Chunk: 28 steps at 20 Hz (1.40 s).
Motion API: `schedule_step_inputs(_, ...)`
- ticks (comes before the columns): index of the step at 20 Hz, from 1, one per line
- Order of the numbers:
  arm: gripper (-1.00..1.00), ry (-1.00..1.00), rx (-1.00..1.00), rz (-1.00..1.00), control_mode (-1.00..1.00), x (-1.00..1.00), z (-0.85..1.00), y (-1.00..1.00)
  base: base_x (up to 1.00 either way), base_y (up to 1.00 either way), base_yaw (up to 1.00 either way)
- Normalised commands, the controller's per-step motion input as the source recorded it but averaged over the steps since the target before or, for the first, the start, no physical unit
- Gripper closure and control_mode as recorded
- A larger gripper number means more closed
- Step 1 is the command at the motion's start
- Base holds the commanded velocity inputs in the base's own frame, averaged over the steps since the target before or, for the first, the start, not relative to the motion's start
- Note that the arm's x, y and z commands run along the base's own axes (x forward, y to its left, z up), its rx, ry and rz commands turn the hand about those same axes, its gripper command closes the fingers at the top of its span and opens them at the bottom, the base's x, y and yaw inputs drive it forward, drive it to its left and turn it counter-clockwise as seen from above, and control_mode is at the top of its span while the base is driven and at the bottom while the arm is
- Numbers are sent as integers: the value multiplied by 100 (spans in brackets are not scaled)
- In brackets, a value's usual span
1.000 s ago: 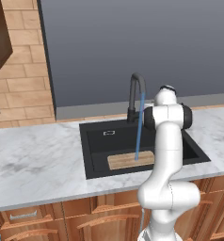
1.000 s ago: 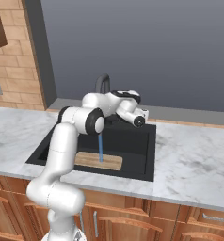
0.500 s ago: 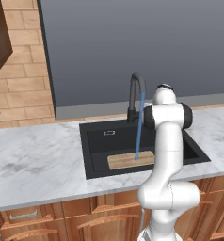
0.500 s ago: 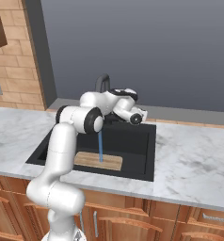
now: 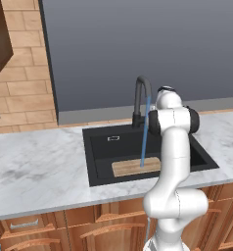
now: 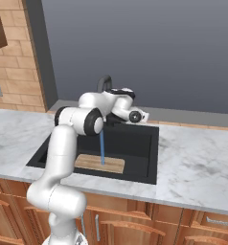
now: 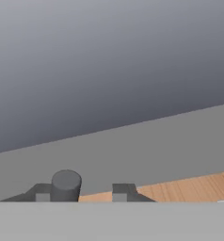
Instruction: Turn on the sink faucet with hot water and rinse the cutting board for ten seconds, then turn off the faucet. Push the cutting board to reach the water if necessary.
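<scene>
A light wooden cutting board (image 5: 135, 166) lies flat in the black sink (image 5: 101, 162), under a thin blue water (image 5: 144, 132) stream from the dark faucet (image 5: 140, 98). The faucet's lever shows between the gripper's fingers. The end effector (image 7: 81, 192) stands partly open, holding nothing. Marble table (image 5: 40, 171) surrounds the sink.
</scene>
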Motion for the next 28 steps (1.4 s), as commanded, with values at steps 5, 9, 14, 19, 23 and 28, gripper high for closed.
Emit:
schedule_step_inputs(5,100,10,0,0,-100,-53,-20,-54,0,0,0)
schedule_step_inputs(9,100,5,0,0,-100,-59,-19,-52,0,0,0)
schedule_step_inputs(14,100,4,0,0,-100,-63,-18,-54,0,0,0)
schedule_step_inputs(19,100,0,1,0,-100,-53,-1,-53,0,0,0)
schedule_step_inputs(23,100,0,0,0,-100,-53,0,-35,0,0,0)
schedule_step_inputs(28,100,-1,1,0,-100,-34,1,-32,0,0,0)
